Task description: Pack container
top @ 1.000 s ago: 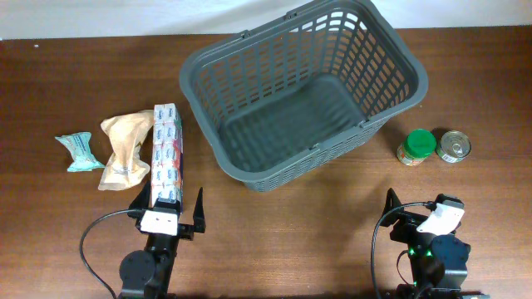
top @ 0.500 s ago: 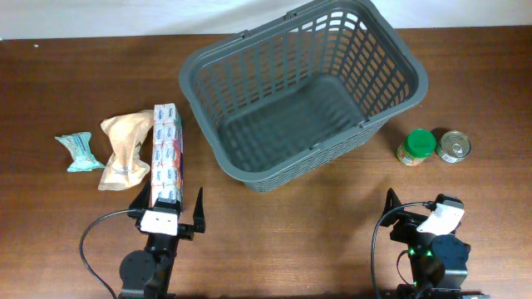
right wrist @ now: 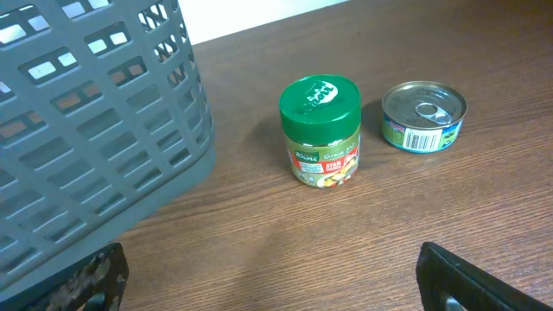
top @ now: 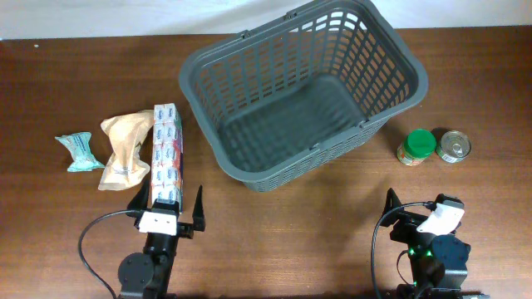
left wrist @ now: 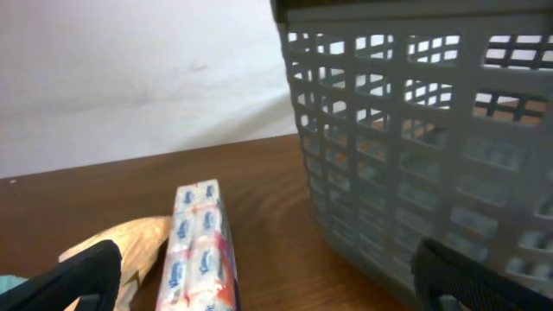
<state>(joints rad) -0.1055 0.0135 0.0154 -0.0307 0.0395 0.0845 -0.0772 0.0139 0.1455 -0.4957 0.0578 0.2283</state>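
Empty basket (top: 291, 116), centre-rear, mouth up to receive goods. Tissue pack (top: 167, 155), pouch (top: 125, 149) and packet (top: 79, 152) lie left, jar (top: 416, 147) and can (top: 454, 146) right, apparently sorted by arm. Left gripper (top: 173, 196) and right gripper (right wrist: 268, 259) gape, empty.

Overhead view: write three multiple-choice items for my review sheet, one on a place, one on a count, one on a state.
1. Where is the jar? A. in the basket B. on the table beside the tin C. on the basket's rim
2. How many things lie in the basket? A. none B. two C. four
3. The left gripper and right gripper are: A. shut on the jar B. shut on the tin C. open, empty
Answers: B, jar and tin stand side by side outside the basket; A, its floor is bare; C, both stand wide open, gripping nothing.
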